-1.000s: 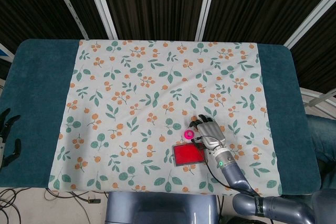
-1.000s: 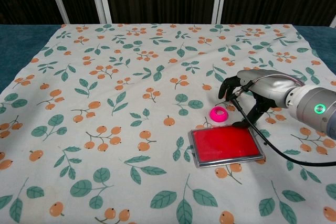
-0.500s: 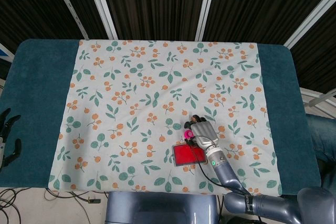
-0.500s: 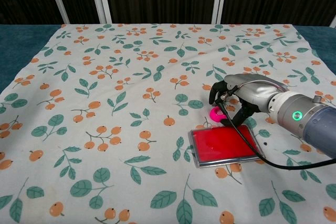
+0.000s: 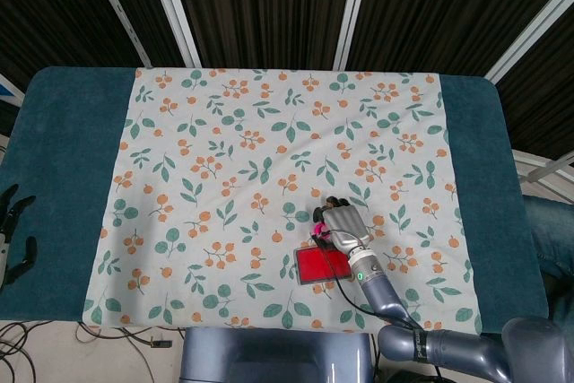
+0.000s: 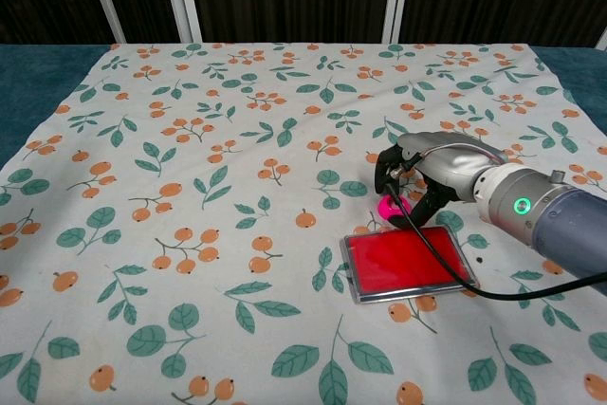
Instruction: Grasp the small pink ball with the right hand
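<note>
The small pink ball (image 6: 387, 206) lies on the floral cloth, just beyond the red tray's far left corner. A good part of it shows. My right hand (image 6: 429, 166) arches over it, with curled fingers (image 6: 383, 180) on its left side and the thumb on its right. Whether they press the ball I cannot tell. In the head view the right hand (image 5: 343, 221) covers only part of the ball (image 5: 317, 231). My left hand (image 5: 11, 232) hangs off the table's left edge, fingers apart and holding nothing.
A flat red tray with a metal rim (image 6: 408, 262) lies right beside the ball, nearer to me. A black cable (image 6: 446, 266) runs from the right hand across the tray. The floral cloth (image 6: 237, 139) covers a teal table (image 5: 63, 150).
The right hand moved left over the ball, which was in plain sight a second ago and is now partly hidden under the fingers. The ball stayed put. The left hand did not move.
</note>
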You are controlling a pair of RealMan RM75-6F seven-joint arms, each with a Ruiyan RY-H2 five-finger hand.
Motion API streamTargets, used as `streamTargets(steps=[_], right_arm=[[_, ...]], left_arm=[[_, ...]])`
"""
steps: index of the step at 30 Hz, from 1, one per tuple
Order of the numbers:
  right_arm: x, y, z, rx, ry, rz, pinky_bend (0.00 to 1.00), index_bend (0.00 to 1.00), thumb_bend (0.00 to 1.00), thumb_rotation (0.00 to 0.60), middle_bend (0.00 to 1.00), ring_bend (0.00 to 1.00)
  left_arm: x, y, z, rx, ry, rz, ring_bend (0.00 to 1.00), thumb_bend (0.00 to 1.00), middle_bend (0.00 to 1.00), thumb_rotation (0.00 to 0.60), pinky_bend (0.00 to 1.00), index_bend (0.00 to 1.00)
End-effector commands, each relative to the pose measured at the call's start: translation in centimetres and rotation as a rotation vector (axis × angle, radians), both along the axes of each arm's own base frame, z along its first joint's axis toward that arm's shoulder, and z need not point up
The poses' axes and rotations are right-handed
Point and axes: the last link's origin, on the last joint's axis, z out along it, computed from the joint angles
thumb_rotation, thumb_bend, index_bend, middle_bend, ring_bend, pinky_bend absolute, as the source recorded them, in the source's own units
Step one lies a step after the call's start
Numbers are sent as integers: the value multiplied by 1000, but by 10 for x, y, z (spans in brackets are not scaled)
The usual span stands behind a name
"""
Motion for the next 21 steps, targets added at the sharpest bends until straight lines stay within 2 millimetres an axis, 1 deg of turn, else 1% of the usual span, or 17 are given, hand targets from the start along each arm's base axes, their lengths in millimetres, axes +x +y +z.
streamTargets(steps=[1, 4, 9, 12, 18, 21], right_arm=[[2, -1, 1, -1, -15, -2, 225, 492, 311, 600, 514, 229], [2, -1, 3, -3, -20, -2, 225, 505, 343, 600, 521, 235], [7, -3, 10, -9, -62, -11, 225, 506, 345, 600, 522, 239], [12, -7, 18, -14, -108, -17, 225, 506, 347, 600, 522, 239], [25, -15, 50, -41, -237, -39, 225, 506, 348, 600, 527, 247], [32, -19, 75, -51, -322, -52, 225, 506, 349, 600, 528, 248]], left_arm=[[0, 0, 0, 2, -1, 0, 59, 554, 0, 600, 43, 146], [0, 0, 1, 3, -2, 0, 59, 554, 0, 600, 43, 146], [-1, -1, 1, 3, -1, 1, 59, 554, 0, 600, 43, 146], [-1, -1, 1, 3, -2, 0, 59, 554, 0, 600, 43, 146], [-1, -2, 2, 2, -3, -1, 59, 554, 0, 600, 43, 146], [-2, -2, 1, 0, -2, 0, 59, 554, 0, 600, 43, 146]])
